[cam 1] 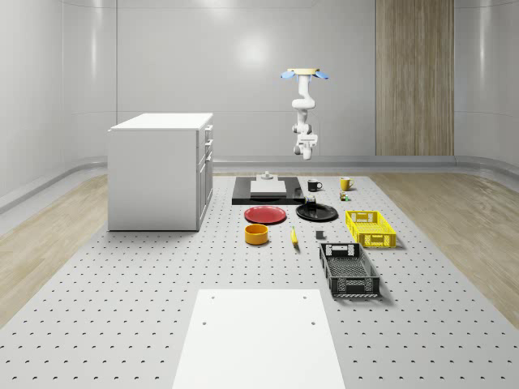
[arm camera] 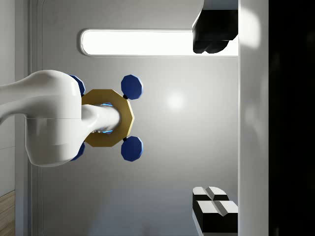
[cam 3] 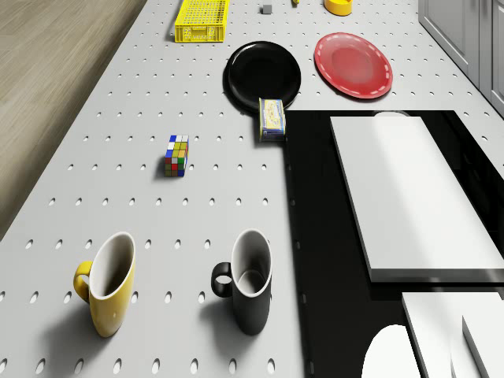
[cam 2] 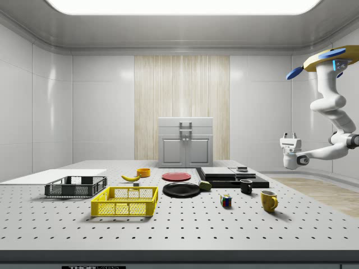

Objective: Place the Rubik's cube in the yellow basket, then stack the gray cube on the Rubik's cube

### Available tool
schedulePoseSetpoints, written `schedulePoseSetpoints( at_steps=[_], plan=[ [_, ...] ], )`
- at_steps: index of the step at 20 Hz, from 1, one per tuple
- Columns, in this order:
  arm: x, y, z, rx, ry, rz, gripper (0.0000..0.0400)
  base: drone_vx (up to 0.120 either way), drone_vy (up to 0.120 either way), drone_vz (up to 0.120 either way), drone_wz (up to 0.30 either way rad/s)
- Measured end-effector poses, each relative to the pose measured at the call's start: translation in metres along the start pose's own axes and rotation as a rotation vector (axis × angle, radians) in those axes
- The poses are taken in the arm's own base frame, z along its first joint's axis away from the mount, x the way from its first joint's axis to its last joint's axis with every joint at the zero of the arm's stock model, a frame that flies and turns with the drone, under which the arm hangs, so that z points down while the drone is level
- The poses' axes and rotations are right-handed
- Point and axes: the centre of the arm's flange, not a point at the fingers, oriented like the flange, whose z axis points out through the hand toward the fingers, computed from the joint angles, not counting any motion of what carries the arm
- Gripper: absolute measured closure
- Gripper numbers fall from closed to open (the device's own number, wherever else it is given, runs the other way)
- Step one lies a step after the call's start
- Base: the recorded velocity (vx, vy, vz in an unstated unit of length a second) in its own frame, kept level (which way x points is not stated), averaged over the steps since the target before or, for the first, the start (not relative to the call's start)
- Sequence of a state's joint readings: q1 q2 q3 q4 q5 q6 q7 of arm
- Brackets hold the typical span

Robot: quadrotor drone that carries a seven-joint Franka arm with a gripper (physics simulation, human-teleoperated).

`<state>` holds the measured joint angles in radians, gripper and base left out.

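Observation:
The Rubik's cube (cam 1: 345, 196) (cam 2: 226, 200) (cam 3: 176, 155) lies on the perforated table (cam 1: 162, 275), a little in front of the two mugs. The yellow basket (cam 1: 371, 228) (cam 2: 126, 202) (cam 3: 202, 20) stands nearer the front, holding nothing. A small gray cube (cam 1: 319, 236) (cam 3: 267, 9) sits on the table to the whole-scene view's left of the basket. The drone (cam 1: 305, 74) (cam 2: 331, 59) hovers high over the table's far end, above the mugs. My gripper (cam 1: 306, 150) (cam 2: 289, 137) (arm camera: 216, 123) hangs well above the table, turned up toward the drone, open and holding nothing.
A black mug (cam 3: 248, 282) and yellow mug (cam 3: 109, 283) stand at the far end beside a black slab (cam 1: 243, 197) bearing a white block. Black plate (cam 1: 316, 212), red plate (cam 1: 266, 215), orange bowl (cam 1: 256, 234), banana (cam 1: 293, 237), black basket (cam 1: 349, 269) and a white cabinet (cam 1: 162, 170) also stand here.

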<state>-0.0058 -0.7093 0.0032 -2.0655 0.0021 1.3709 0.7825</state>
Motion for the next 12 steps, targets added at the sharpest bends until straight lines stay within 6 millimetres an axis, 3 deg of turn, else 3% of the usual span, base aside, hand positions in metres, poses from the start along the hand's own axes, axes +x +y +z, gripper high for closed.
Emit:
schedulePoseSetpoints(
  at_steps=[5, 12],
  plan=[
    [0.0002, -0.0002, -0.0056, 0.003, 0.003, 0.0, 0.0, 0.0, 0.008, 0.0, 0.0],
    [0.0, -0.0001, -0.0077, 0.006, 0.007, 0.0, 0.0, 0.114, 0.12, 0.0, 0.0]
  ],
)
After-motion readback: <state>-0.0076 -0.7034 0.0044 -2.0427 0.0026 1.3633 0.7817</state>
